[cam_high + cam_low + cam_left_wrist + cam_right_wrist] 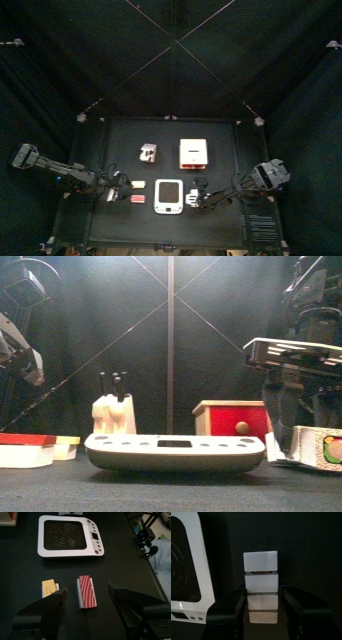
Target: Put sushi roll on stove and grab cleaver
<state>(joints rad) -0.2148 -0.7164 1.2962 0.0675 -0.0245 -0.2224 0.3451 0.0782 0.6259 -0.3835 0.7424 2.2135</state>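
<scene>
The sushi roll (261, 562), a row of white slices, lies on the table just right of the stove (168, 195), a white slab with dark rings (70, 534). In the front view the roll's end (318, 446) shows a pink and green centre. My right gripper (262, 588) is shut on the roll, one jaw against each long side. The knife block, a pale piece with dark handles, stands at the back left (114, 416), away from both grippers. My left gripper (87, 588) hangs open over a red striped block (87, 596), left of the stove.
A small yellow and orange piece (49, 587) lies beside the red block. A white box with a red edge (195, 150) stands behind the stove, right of the knife block. Black curtains close in the table at the back, left and right.
</scene>
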